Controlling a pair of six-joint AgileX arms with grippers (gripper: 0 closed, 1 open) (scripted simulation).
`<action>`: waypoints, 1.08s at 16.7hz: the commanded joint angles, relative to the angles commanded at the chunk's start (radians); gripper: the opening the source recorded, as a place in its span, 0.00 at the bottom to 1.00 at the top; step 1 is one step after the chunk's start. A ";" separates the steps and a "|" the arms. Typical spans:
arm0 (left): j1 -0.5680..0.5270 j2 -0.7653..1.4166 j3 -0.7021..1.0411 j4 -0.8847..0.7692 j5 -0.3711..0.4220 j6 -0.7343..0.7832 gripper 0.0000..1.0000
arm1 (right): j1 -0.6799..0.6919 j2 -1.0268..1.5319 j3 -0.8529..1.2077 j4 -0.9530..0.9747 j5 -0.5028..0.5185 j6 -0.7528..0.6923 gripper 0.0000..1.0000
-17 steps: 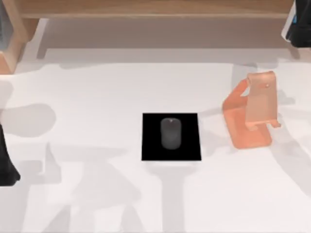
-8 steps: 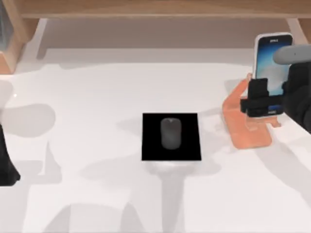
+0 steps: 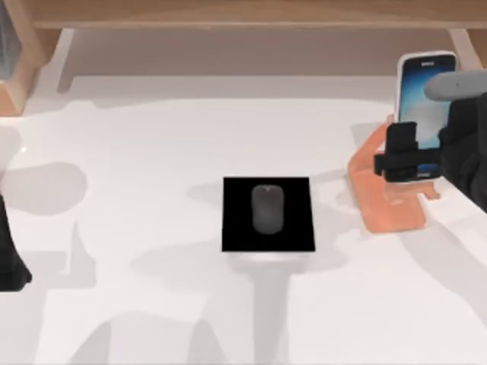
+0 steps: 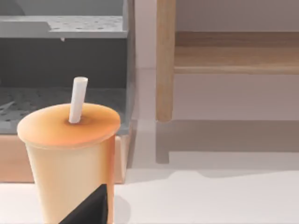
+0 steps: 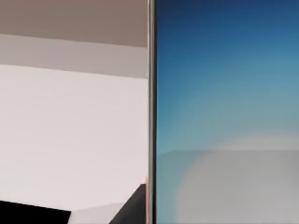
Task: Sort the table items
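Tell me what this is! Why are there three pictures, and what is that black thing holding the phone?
This is a computer-made scene of a robot with two arms at a white table. One picture looks down from above. The other two come from small cameras on each arm's wrist.

The black thing is the right gripper, a hand with two fingers. It is shut on the phone, holding it upright over an orange stand at the table's right. The right wrist camera sits so close that the phone's blue screen takes up half its picture.

In the middle, a mouse lies on a black mat.

The left arm waits at the table's left edge. Its camera sees an orange cup with a straw.
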 joint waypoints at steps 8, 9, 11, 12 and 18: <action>0.000 0.000 0.000 0.000 0.000 0.000 1.00 | 0.000 0.000 0.000 0.000 0.000 0.000 0.75; 0.000 0.000 0.000 0.000 0.000 0.000 1.00 | 0.000 0.000 0.000 0.000 0.000 0.000 0.83; 0.000 0.000 0.000 0.000 0.000 0.000 1.00 | 0.000 0.000 0.000 0.000 0.000 0.000 0.98; 0.000 0.000 0.000 0.000 0.000 0.000 1.00 | 0.000 0.000 0.000 0.000 0.000 0.000 1.00; 0.000 0.000 0.000 0.000 0.000 0.000 1.00 | 0.000 0.000 0.000 0.000 0.000 0.000 1.00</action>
